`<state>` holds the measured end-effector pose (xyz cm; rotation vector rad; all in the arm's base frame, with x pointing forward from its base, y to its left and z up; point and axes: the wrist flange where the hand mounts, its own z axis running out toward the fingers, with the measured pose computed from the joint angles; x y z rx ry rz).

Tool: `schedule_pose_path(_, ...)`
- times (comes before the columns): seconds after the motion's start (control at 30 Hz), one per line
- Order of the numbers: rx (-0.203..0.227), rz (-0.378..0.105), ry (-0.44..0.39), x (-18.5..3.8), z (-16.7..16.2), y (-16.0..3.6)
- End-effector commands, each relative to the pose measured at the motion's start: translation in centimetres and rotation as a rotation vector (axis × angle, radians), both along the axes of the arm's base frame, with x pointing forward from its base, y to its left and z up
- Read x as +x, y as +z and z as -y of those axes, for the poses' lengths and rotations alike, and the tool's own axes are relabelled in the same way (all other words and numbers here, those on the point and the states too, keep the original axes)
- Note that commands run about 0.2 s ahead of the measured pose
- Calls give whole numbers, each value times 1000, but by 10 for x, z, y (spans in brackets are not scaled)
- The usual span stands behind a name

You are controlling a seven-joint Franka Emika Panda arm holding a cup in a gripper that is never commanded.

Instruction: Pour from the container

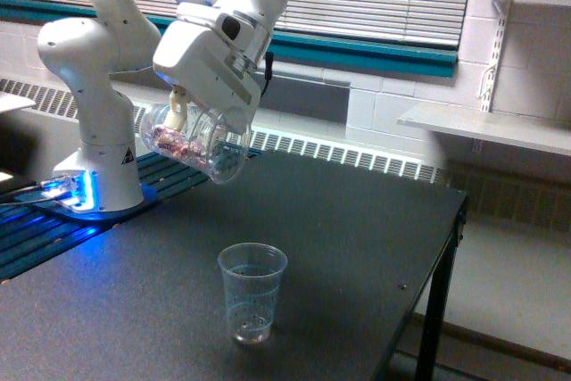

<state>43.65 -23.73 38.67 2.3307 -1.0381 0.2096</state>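
Observation:
The container [198, 142] is a wide clear cup tipped well over, its mouth facing the exterior view's right and downward, with pinkish-red and white pieces lying along its lower side. My gripper [189, 119] is shut on the container, its pale fingers [179, 108] clamped on the wall. A smaller tapered clear plastic cup [252, 292] stands upright on the dark table [357, 247], below the container and further to the exterior view's right. A few small pieces sit at its bottom.
The white arm's base [94, 176] stands on a blue-lit plate at the exterior view's left. The table's edge and a leg [437, 301] run down the exterior view's right. A radiator grille and a white shelf [491, 127] lie behind.

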Motion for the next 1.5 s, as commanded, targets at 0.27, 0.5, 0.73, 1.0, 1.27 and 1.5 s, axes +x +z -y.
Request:
schedule_pose_path(0.27, -48, -22, -7, 1, -3, 6)
schedule_pose_path(0.5, -73, -42, 12, 6, -5, 8)
schedule_pose_path(0.73, -75, -55, 31, 12, -5, 6)
schedule_pose_path(1.0, -78, -69, 63, 19, -5, 5)
schedule_pose_path(1.27, -81, -87, 79, 20, -8, 5)
schedule_pose_path(1.5, -85, -108, 86, 19, -10, 3)
